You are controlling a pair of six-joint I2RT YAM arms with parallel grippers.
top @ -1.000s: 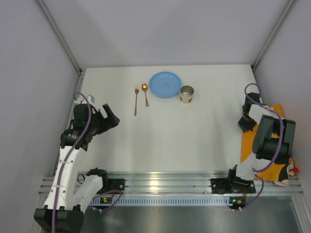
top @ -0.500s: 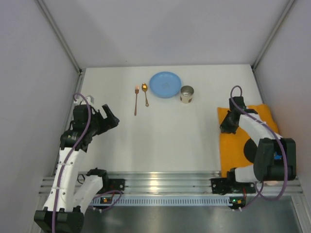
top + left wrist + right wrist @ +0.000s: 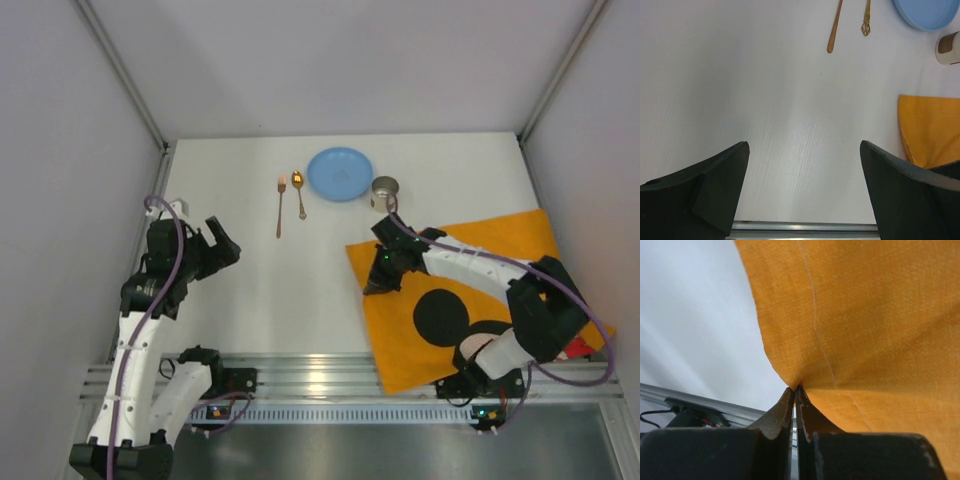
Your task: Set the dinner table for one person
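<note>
The white dinner table (image 3: 300, 280) fills the top view. An orange placemat (image 3: 490, 270) with a black Mickey shape lies spread over its right half, hanging past the front edge. My right gripper (image 3: 375, 288) is shut on the placemat's left edge; in the right wrist view the jaws pinch the orange cloth (image 3: 860, 315) at its hem. My left gripper (image 3: 228, 246) is open and empty above the table's left side, fingers (image 3: 715, 185) wide apart. A blue plate (image 3: 340, 173), a fork (image 3: 281, 205), a spoon (image 3: 299, 192) and a small tin cup (image 3: 385, 193) stand at the back.
Grey walls close in the table on three sides. An aluminium rail (image 3: 340, 375) runs along the front edge. The placemat's corner (image 3: 930, 127), plate (image 3: 930, 12) and cup (image 3: 949, 48) show in the left wrist view.
My right gripper has dragged the orange placemat from the far right edge leftward toward the middle, unfolding it flat so the black Mickey shape shows. The left arm has barely moved.
</note>
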